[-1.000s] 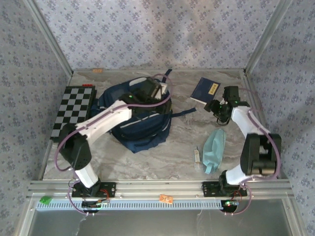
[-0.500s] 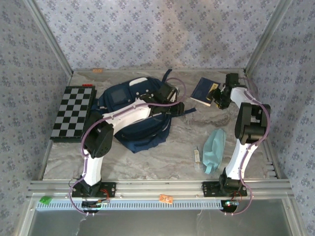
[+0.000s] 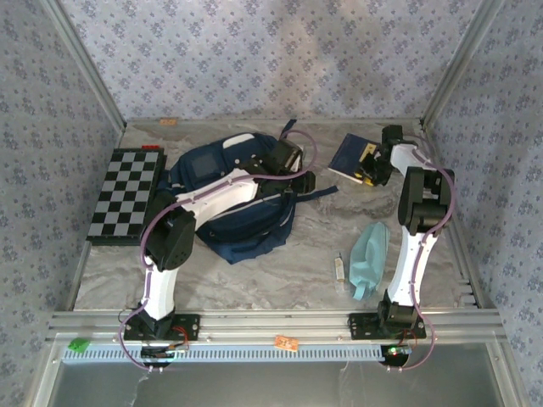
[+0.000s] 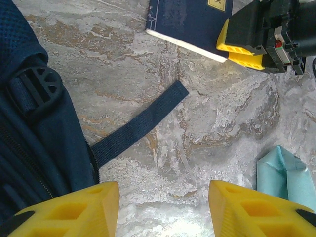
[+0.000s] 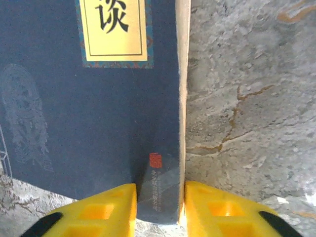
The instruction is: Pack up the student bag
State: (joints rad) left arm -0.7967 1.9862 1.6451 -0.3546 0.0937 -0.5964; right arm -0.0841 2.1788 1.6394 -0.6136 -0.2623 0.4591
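Note:
The student bag [image 3: 204, 165], navy with white patches, lies at the back left of the table; its side and buckle [image 4: 29, 148] fill the left of the left wrist view. My left gripper [image 3: 299, 174] hangs open just right of the bag, with bare table and a loose strap [image 4: 138, 126] under its jaws [image 4: 164, 207]. A dark blue book [image 3: 349, 155] with a yellow label lies flat at the back right. My right gripper [image 3: 371, 170] is closing on the book's near corner [image 5: 159, 207], one yellow finger on each side of its edge [image 5: 89, 113].
A teal pouch [image 3: 369, 254] lies near the right arm's base, with a small tube [image 3: 339, 269] beside it. A checkerboard [image 3: 127, 193] sits along the left edge. Patterned walls enclose the table on three sides.
My right gripper reached the book and is closing its jaws on the corner. My left gripper swung from above the bag to its right side, staying open.

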